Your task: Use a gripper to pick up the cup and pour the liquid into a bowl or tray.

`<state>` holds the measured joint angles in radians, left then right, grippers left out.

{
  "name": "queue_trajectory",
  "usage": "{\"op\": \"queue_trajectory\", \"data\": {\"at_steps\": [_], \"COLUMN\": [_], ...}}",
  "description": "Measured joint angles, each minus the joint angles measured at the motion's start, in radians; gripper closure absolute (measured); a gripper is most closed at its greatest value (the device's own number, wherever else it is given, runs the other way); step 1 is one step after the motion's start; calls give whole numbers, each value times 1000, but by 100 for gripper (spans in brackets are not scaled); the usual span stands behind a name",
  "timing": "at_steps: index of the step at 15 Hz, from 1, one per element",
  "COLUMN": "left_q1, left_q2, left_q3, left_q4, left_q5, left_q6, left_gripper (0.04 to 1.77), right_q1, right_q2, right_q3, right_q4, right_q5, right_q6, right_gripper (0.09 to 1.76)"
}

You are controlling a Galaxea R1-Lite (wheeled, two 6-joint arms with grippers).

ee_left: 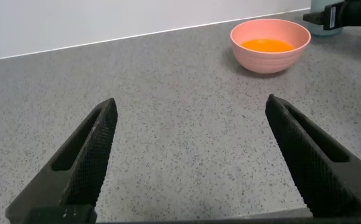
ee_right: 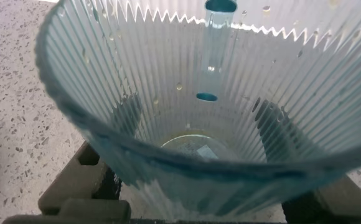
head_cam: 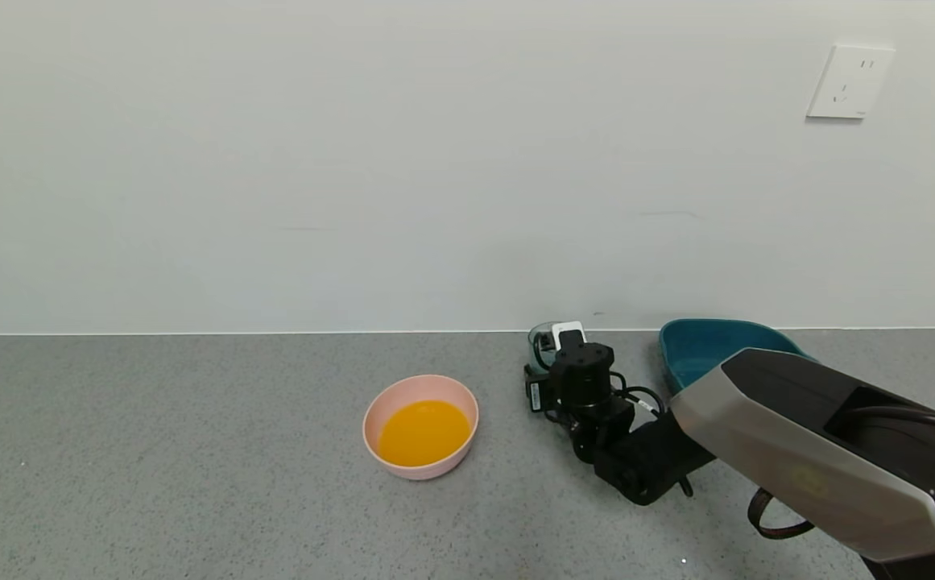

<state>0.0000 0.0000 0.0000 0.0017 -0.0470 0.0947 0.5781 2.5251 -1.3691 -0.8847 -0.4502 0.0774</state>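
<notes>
The blue-green ribbed cup point(head_cam: 542, 337) stands upright on the grey counter close to the wall, and looks empty in the right wrist view point(ee_right: 187, 74). My right gripper point(head_cam: 556, 354) is around it, its fingers point(ee_right: 127, 118) showing through the cup wall on both sides, shut on it. The pink bowl point(head_cam: 370, 419) sits to the left of the cup, apart from it, and holds the orange liquid point(head_cam: 424, 432). My left gripper point(ee_left: 190, 109) is open and empty well up over bare counter, with the bowl point(ee_left: 269, 61) and its liquid point(ee_left: 266, 45) far ahead of it.
A dark teal tray point(head_cam: 701, 346) lies to the right of the cup, partly hidden by my right arm. The white wall runs right behind the cup, with a socket point(head_cam: 850, 80) high on the right.
</notes>
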Motion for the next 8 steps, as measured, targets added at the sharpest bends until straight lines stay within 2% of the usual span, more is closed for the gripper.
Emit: {"op": "queue_trajectory", "data": {"at_steps": [8], "left_q1": [0], "left_q2": [0], "left_q3": [0], "left_q4": [0], "left_q5": [0], "left_q6": [0], "left_gripper": [9], "right_q1": [0], "right_q2": [-3], "right_q3": [6], "right_q4": [3], "right_q5": [1], "right_q6": [1], "right_gripper": [28]}}
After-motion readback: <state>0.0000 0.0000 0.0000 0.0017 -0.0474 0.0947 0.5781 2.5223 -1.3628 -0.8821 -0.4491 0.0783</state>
